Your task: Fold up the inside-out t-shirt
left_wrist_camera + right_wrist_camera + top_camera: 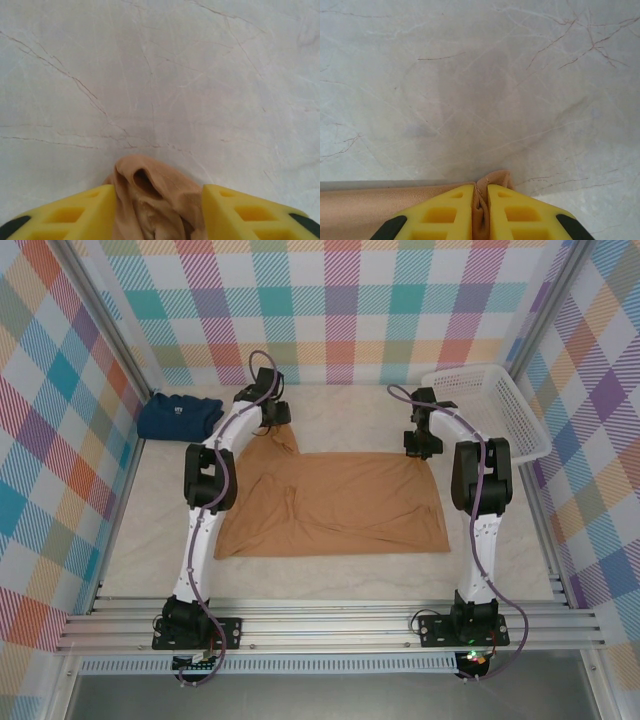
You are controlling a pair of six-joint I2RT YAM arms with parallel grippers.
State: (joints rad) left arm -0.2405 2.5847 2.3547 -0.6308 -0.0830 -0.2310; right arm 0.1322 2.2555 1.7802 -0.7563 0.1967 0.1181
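The tan t-shirt (335, 505) is lying spread out pretty flat in the middle of the marble-look table (345, 408), right between the 2 arms. The near edge is straight and there are a few soft wrinkles across the middle.

The left gripper (276, 418) is at the far left corner of the t-shirt, and that corner is drawn up into a little peak toward it. From the left wrist view, the yellow fingers (70, 215) sit a fair way apart with a fat bunch of fabric stuffed in the gap, touching both inner faces. So I'd call it still closing on a thick wad of cloth rather than standing open.

The right gripper (421, 445) is at the far right corner. In the right wrist view its fingers (447, 215) are almost pressed together, with just a thin fold of the tan fabric pinched between them and a small bit poking out past the tips. The shirt's far edge runs off to the left from there, flat on the table.

Other stuff: a folded navy shirt (180, 417) sits in the far left corner, well apart from the tan one, and a white plastic basket (495, 410) is over on the far right.
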